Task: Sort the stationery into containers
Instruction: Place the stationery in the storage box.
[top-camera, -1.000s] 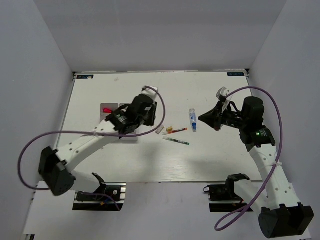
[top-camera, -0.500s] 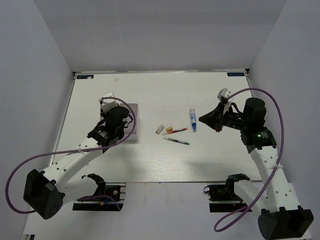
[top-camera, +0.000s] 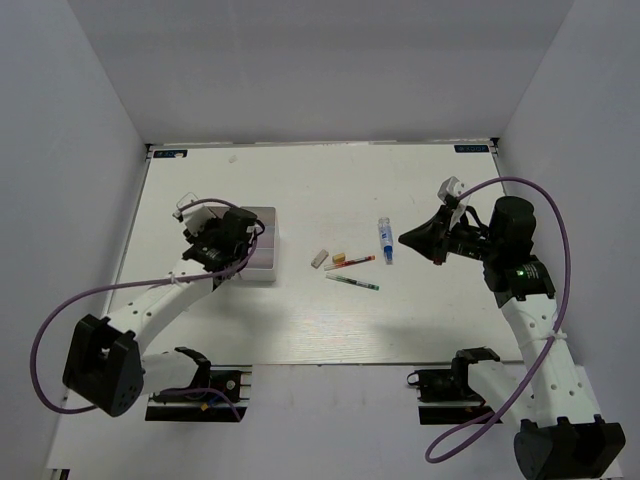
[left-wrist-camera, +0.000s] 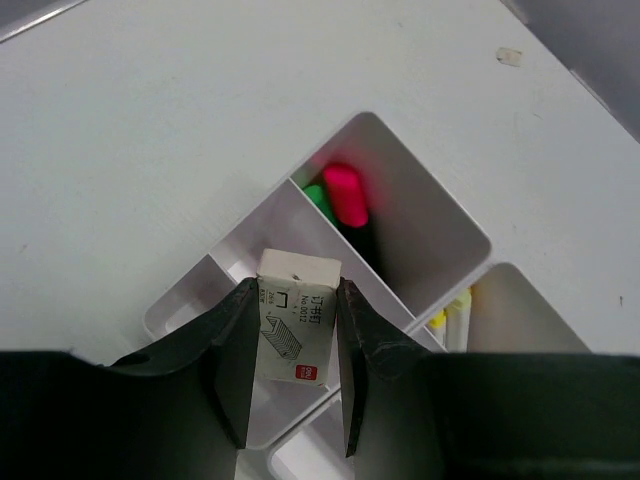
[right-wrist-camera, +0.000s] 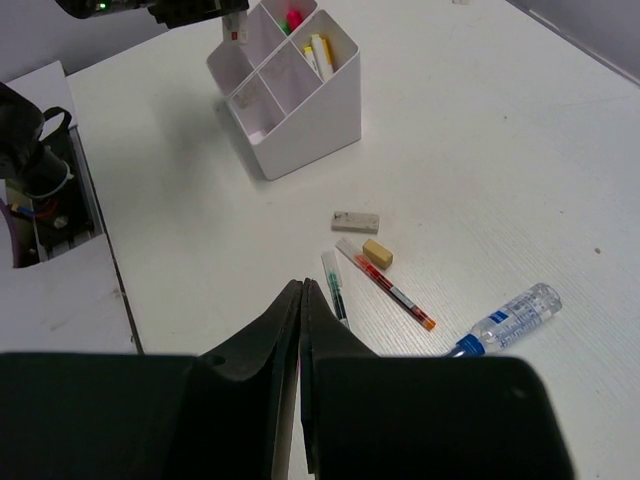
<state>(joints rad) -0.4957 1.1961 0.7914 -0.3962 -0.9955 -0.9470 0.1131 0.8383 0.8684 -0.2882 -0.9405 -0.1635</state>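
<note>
White table (top-camera: 300, 320). Landmark is the container (right-wrist-camera: 310, 120): pink and green highlighters (left-wrist-camera: 340, 200) in one cell, yellow pens (left-wrist-camera: 455, 305) in the next. Left gripper (left-wrist-camera: 295, 300) sits above the container, clamped on a small white staple box (left-wrist-camera: 297, 335). The box is upright, apparently over the cell beside the highlighters. Right gripper (right-wrist-camera: 301, 290) has its jaws pressed together, empty, well right of the container. Loose between them: tube (right-wrist-camera: 510, 318), two thin pens (right-wrist-camera: 385, 285), two erasers (right-wrist-camera: 356, 221). Step looks like dropping the box: lower it inside the walls, clear of the divider, then release.
</note>
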